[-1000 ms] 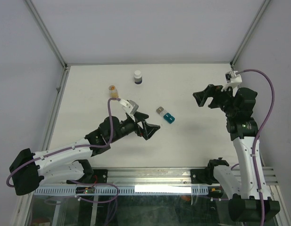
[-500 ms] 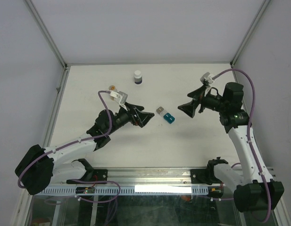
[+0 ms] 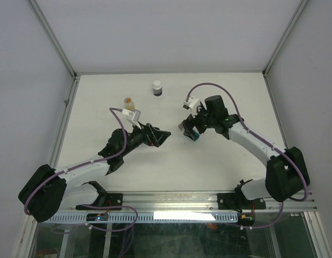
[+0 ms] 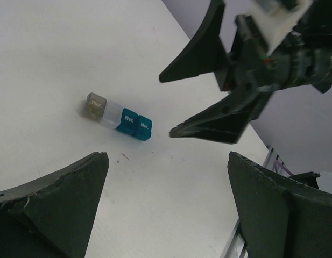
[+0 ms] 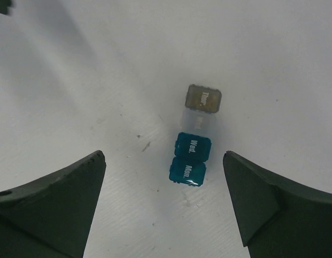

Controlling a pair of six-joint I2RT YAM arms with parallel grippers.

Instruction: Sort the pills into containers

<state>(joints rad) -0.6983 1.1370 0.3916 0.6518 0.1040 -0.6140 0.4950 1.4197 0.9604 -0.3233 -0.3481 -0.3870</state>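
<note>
- Top view: my right gripper (image 3: 189, 130) hangs over the containers (image 3: 194, 136) with its jaws spread. My left gripper (image 3: 161, 137), also spread, points at them from near by. The pills (image 3: 129, 106) show as an orange-tan mass in a vial (image 3: 128, 102) far left on the table (image 3: 219, 166), well apart from the strip. A dark bottle (image 3: 157, 88) stands further back. My worry is that both arms are aimed at one small spot, so they could clash there.
- Left wrist view: between my left fingers (image 4: 58, 199) I see the containers (image 4: 118, 116) lying flat, with the right gripper (image 4: 166, 106) just beside their teal end. The strip looks light, so I think a finger landing off-centre would skid or flip it. "Wed." and "Mon." read on the teal cells; the grey-brown cell's word is blurred.
- Right wrist view: the containers (image 5: 193, 137) lie between my right fingers (image 5: 53, 204), nearer one side. The lids read "Thur.", "Wed." and "Mon."; a clear cell between them is unreadable. All the lids look shut, so nothing can go in yet.
</note>
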